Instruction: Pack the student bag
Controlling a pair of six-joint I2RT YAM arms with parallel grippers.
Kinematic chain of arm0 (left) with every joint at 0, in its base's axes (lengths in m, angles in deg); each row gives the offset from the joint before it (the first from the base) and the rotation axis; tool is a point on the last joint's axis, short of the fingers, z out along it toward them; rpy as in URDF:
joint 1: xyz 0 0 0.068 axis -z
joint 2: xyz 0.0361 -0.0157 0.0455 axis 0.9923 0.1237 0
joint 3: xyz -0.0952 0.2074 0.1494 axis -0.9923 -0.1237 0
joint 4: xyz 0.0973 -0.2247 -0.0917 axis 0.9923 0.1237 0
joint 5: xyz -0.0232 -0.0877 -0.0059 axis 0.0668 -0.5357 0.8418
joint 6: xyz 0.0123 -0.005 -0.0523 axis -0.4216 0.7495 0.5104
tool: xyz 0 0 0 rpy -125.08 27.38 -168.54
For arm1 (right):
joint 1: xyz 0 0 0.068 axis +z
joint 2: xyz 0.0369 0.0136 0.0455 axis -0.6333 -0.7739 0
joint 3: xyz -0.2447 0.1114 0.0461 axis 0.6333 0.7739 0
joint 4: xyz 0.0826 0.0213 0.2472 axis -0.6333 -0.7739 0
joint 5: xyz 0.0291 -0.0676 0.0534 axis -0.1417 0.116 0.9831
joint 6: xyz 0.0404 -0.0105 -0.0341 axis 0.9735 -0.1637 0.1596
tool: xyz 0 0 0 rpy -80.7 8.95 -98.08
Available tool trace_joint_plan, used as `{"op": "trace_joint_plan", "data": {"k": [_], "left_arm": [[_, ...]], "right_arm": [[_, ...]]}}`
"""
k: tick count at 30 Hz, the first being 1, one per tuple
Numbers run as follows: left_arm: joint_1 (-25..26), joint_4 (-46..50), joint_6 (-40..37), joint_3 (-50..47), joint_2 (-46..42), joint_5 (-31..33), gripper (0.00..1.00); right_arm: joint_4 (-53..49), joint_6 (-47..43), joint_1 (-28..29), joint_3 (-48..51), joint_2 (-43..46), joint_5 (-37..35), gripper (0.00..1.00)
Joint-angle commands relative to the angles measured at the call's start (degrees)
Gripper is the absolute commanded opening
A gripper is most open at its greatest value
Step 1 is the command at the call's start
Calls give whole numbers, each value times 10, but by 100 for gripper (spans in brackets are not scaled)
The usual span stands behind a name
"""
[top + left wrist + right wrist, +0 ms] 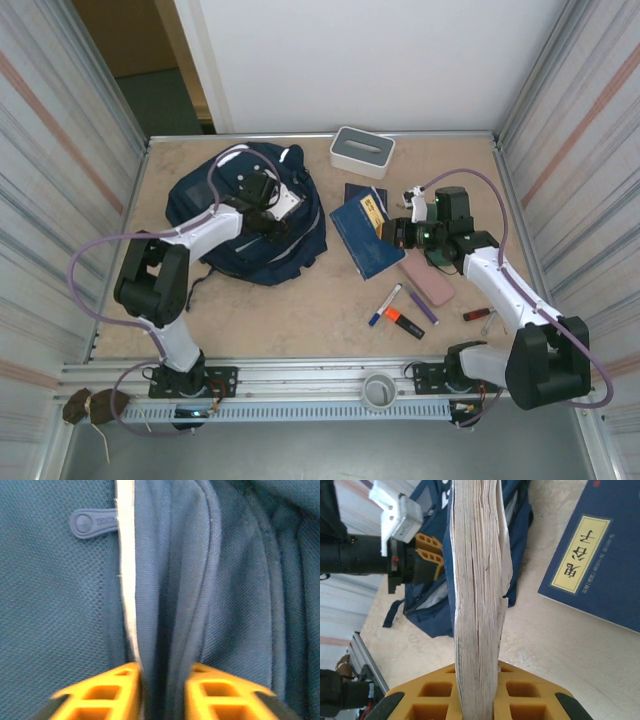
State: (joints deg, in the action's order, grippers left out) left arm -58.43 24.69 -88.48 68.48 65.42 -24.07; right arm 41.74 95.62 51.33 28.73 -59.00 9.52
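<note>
the student bag [262, 215] lies at ten o'clock on the table [300, 320], and nothing looks packed yet. the left gripper [162, 692] narrowly pinches a fold of its fabric, and the right gripper [477, 695] clamps a book [477, 580] edge-on. a second book [592, 555], markers [395, 305] and a pink case [428, 280] lie unpacked toward three o'clock.

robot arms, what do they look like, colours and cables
The left arm and right arm have white links, black joints and a looping purple cable each. The left gripper and right gripper are orange with square cut-outs.
</note>
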Motion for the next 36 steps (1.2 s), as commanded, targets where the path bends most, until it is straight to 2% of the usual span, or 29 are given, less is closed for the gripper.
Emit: {"op": "trace_joint_plan", "data": {"k": [1,4,9,12,17,24,28,31,34,36], "left_arm": [[-11,-19,24,10,-62,-45,12],[-40,-93,75,-29,-146,-122,1],[-98,-202,159,-75,-239,-227,0],[-116,-200,169,-56,-243,-267,0],[-140,-197,170,-28,-228,-320,0],[-158,-205,189,-19,-212,-375,0],[-164,-206,196,-14,-209,-380,0],[-174,-214,214,-13,-206,-382,0],[-185,-220,232,-14,-203,-385,0],[-189,-223,236,-17,-202,-384,0]], "right_arm": [[15,56,8,-17,-6,7,0],[43,102,44,-25,-18,5,0],[98,179,137,-56,-71,-50,0],[156,240,170,-75,-128,-67,0],[201,296,223,-167,-256,-106,0],[275,379,260,-295,-417,-245,1],[290,409,279,-392,-506,-304,8],[283,403,290,-450,-551,-329,21],[273,389,292,-457,-555,-312,35],[271,368,288,-426,-528,-304,43]]}}
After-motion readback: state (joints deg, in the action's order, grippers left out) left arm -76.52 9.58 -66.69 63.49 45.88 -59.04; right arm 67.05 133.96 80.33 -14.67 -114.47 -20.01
